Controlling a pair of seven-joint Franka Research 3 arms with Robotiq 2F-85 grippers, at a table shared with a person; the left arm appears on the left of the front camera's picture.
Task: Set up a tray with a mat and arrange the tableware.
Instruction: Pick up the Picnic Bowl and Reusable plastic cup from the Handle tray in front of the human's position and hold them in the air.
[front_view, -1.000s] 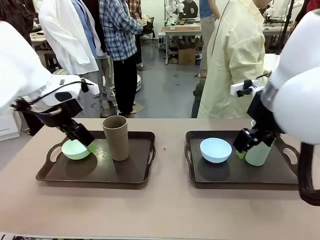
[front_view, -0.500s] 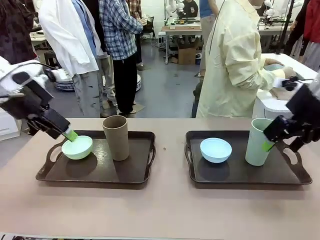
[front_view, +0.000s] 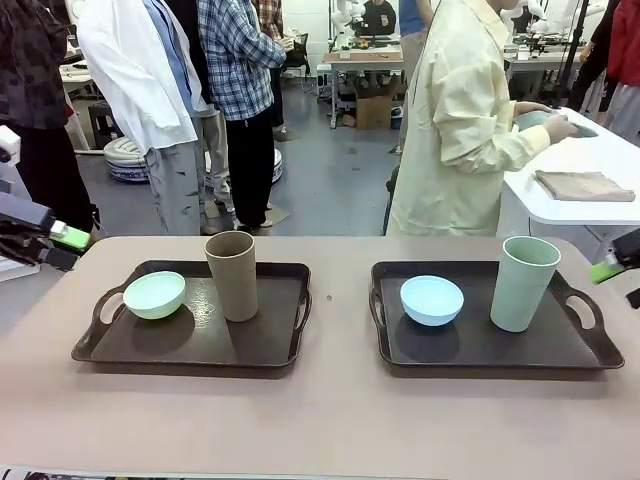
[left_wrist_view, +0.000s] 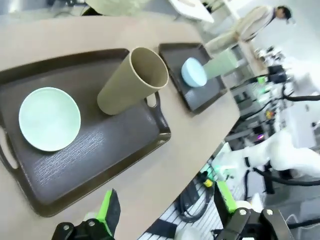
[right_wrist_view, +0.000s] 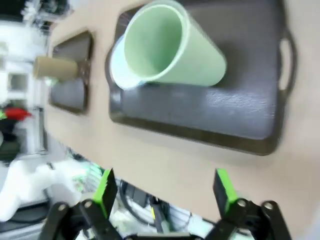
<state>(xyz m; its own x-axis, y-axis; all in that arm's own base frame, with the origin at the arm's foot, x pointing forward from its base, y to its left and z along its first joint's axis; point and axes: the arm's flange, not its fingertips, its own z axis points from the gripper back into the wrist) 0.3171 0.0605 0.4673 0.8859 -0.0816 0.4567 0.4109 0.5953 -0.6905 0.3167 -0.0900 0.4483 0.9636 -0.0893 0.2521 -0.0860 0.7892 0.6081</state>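
Apparently nearly done: mint bowl (front_view: 154, 295) and tan cup (front_view: 232, 275) stand on the 9 o'clock tray (front_view: 190, 347), blue bowl (front_view: 432, 300) and sage cup (front_view: 523, 283) on the 3 o'clock tray (front_view: 480, 352), left tool (left_wrist_view: 166, 205) and right tool (right_wrist_view: 164, 186) both spread, empty.

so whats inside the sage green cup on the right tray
The right wrist view looks into the sage green cup: a bare inner wall, nothing in it. The blur leaves the very bottom unclear. From the front its wall hides the inside.

I can read no text, label, brand, number or sign from here; nothing legible on the tan cup (front_view: 231, 275), the sage cup (front_view: 523, 285), the mint bowl (front_view: 154, 295) or the blue bowl (front_view: 432, 300).
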